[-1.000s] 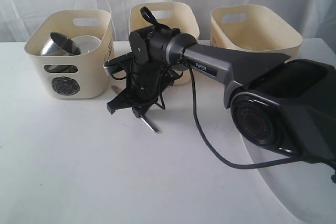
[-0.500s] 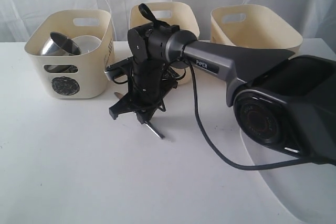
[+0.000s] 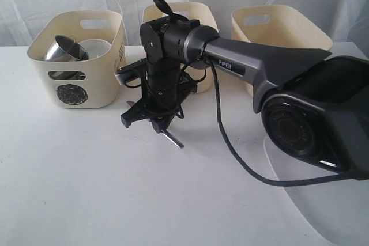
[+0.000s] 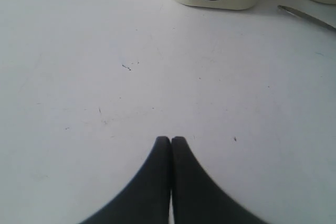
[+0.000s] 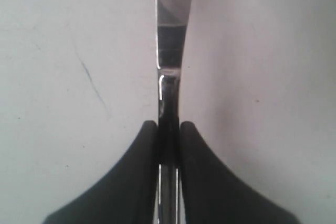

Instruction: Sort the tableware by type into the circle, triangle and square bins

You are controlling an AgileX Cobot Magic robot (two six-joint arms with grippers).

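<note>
1. The steel knife (image 5: 170,51) is clamped between the narrowly set jaws of the right gripper (image 5: 169,125) and is held low over the table (image 3: 86,188), in front of the middle bin (image 3: 204,18).
2. The left gripper (image 4: 171,139) is pressed fully together, with nothing gripped, over the table.
3. A steel mug (image 3: 64,50) and a white bowl (image 3: 99,45) are seen inside the circle bin (image 3: 43,82).

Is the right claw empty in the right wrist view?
No, the right claw is shut on a thin steel utensil that sticks out beyond it.
</note>
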